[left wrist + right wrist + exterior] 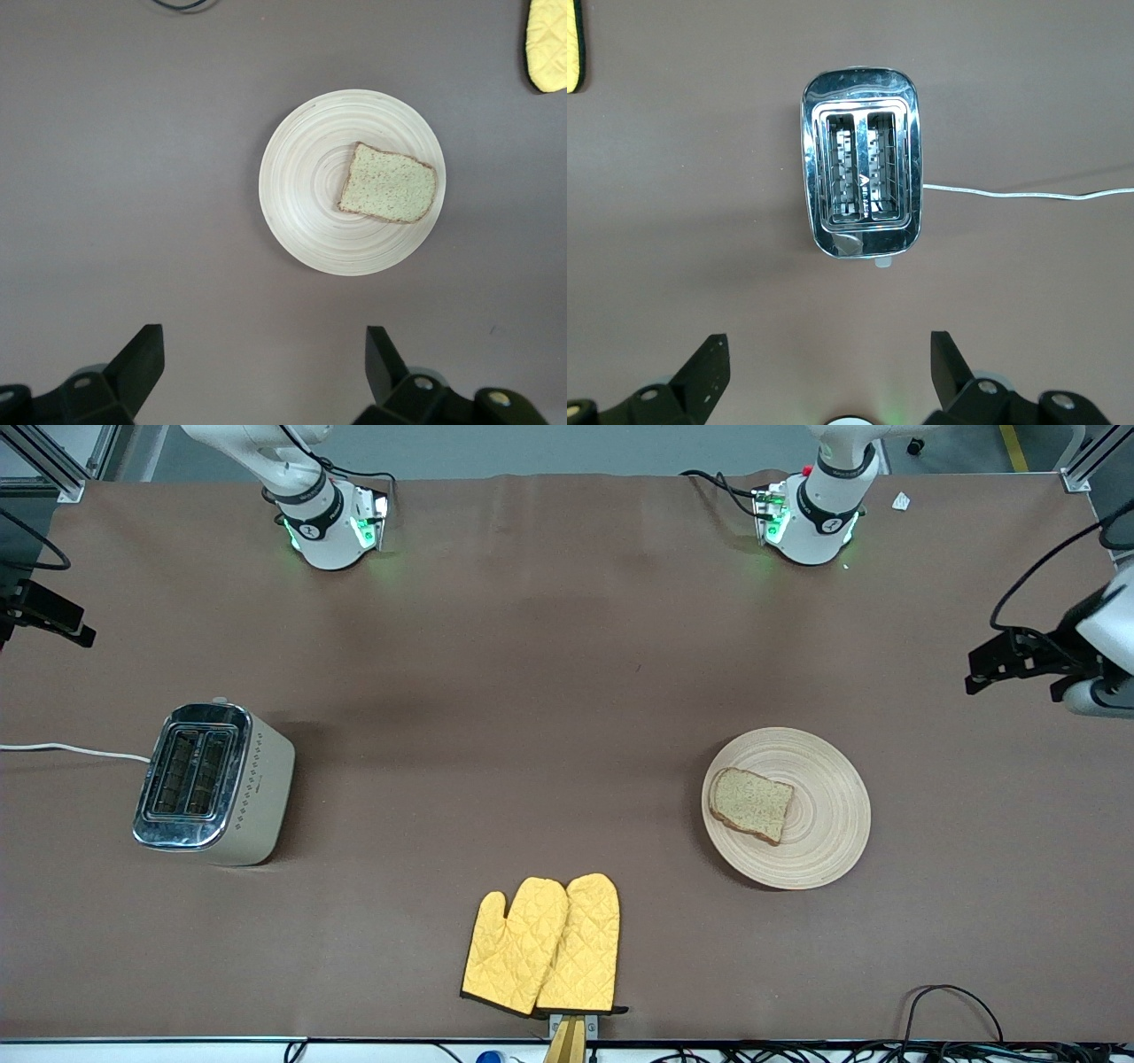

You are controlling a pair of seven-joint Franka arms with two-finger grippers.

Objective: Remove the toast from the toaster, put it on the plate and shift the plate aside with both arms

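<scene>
Left gripper (261, 376): fingers (142, 359) spread wide, nothing held, raised w/ toast (388, 183) on plate (306, 204) well apart. Right gripper (824, 376): fingers wide, empty, above toaster (861, 174).

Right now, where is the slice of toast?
The toast lies on the wooden plate, off its centre, on the side toward the toaster; the yellow oven mitts lie nearer the front camera.
</scene>
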